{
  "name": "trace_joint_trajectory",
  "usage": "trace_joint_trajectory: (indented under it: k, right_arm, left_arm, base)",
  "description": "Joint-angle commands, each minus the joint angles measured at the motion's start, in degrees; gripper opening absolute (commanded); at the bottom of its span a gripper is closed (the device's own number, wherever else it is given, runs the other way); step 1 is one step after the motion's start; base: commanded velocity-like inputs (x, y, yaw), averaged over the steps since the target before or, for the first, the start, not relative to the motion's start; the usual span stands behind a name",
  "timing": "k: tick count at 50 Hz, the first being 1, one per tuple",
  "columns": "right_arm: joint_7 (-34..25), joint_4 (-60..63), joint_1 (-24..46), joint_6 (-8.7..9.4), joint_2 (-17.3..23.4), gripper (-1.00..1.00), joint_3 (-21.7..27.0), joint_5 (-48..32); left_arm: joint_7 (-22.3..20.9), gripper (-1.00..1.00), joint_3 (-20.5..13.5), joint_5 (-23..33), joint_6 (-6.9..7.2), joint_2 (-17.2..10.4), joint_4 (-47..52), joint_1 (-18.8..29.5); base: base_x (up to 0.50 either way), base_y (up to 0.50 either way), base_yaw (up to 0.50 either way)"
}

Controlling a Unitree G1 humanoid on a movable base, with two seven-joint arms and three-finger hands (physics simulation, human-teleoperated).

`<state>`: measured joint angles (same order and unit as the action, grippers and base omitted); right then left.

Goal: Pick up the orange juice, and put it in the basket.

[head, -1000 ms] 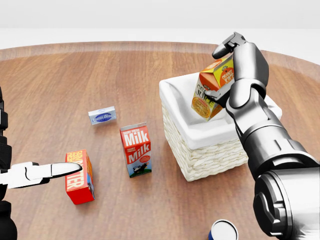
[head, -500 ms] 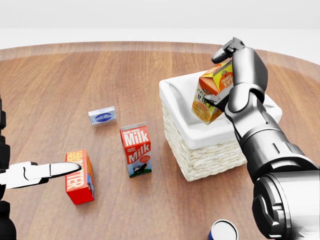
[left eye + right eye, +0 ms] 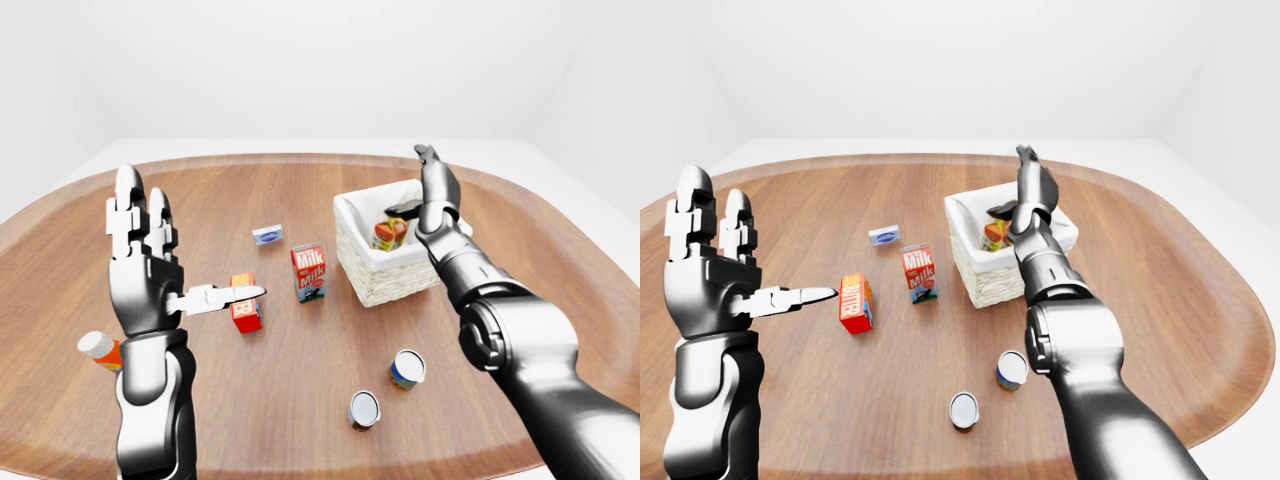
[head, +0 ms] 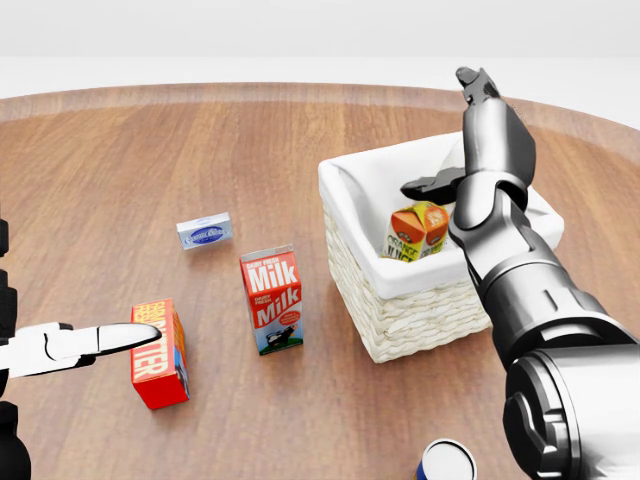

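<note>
Now: orange juice [image 4: 418, 231] tilted inside basket [image 4: 352, 188], right hand [image 4: 478, 150] fingers spread, empty above; risk of clipping carton or rim on withdrawal.

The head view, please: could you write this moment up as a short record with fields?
orange juice: lying inside the basket, free of the fingers
basket: white-lined wicker, on the wooden table
right hand: open, over the basket
left hand: open, raised at the view's left, holding nothing
milk carton: upright, left of the basket
red box: lying flat, left of the milk carton
small blue packet: flat on the table
task state: juice in basket
</note>
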<state>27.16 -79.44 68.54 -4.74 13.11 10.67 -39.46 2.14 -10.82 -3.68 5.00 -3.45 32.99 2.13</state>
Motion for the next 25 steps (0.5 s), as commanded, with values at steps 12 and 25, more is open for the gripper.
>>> trace_joint_trajectory:
  k: [12, 25]
  right_arm:
    - [0.38, 0.36, 0.27, 0.06, -0.06, 1.00, 0.36, -0.91]
    - [0.42, 0.37, 0.56, 0.11, 0.06, 1.00, 0.33, -0.96]
  left_arm:
    - [0.32, 1.00, 0.27, 0.04, 0.00, 0.22, 2.70, -0.41]
    - [0.22, 1.00, 0.18, 0.10, 0.00, 0.26, 2.46, -0.30]
  base:
    - [0.00, 0.00, 0.00]
    - [0.00, 0.00, 0.00]
